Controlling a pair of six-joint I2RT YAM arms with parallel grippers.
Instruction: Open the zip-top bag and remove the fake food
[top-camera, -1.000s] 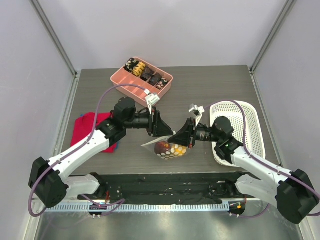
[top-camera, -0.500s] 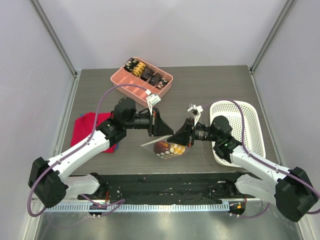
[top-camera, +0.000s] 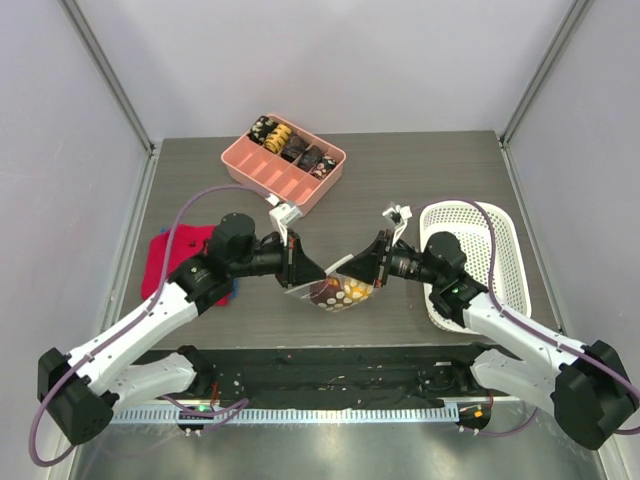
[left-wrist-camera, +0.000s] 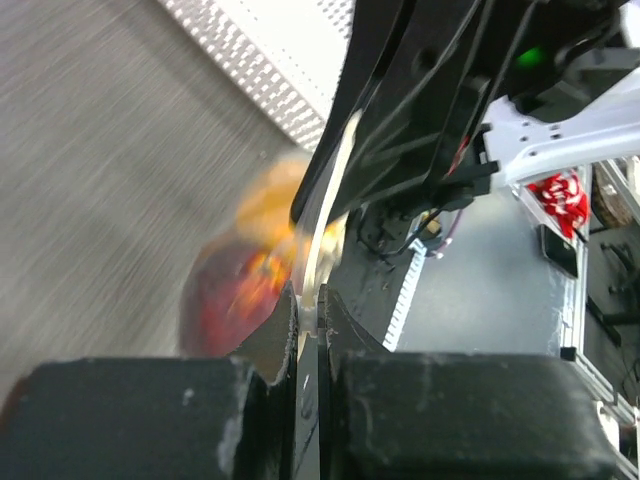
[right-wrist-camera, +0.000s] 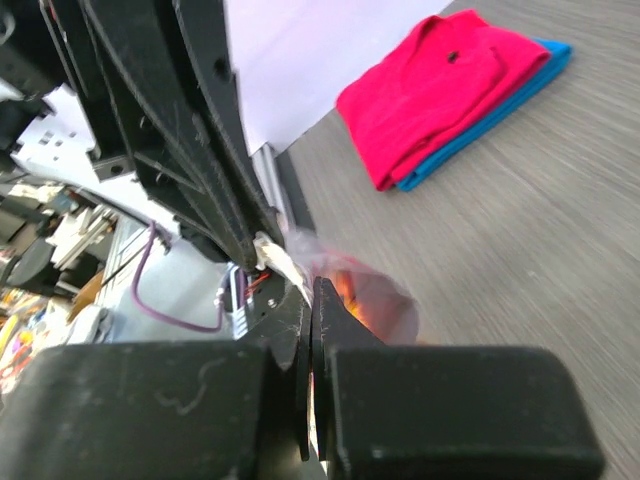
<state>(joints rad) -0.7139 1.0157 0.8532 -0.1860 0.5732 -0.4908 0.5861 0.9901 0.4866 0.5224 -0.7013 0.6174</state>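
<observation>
The clear zip-top bag (top-camera: 335, 288) hangs between my two grippers above the table's middle. Its white zip strip runs across the top. The fake food shows through the plastic: an orange piece (top-camera: 356, 291) and a dark red-purple piece (top-camera: 322, 292). My left gripper (top-camera: 302, 271) is shut on the bag's left top edge. My right gripper (top-camera: 366, 268) is shut on the right top edge. In the left wrist view the zip strip (left-wrist-camera: 322, 222) runs out from between my fingers, with blurred red food (left-wrist-camera: 230, 295) beside it. The right wrist view shows the bag (right-wrist-camera: 375, 295) glowing orange.
A pink divided tray (top-camera: 283, 161) with dark brown and yellow-striped pieces stands at the back. A red folded cloth (top-camera: 173, 257) over a blue one lies at the left. A white mesh basket (top-camera: 485, 262) stands at the right.
My left arm has drawn back to the left and lower, pulling the bag's left edge with it. The bag top has stretched wider between the grippers. The right gripper shifted slightly.
</observation>
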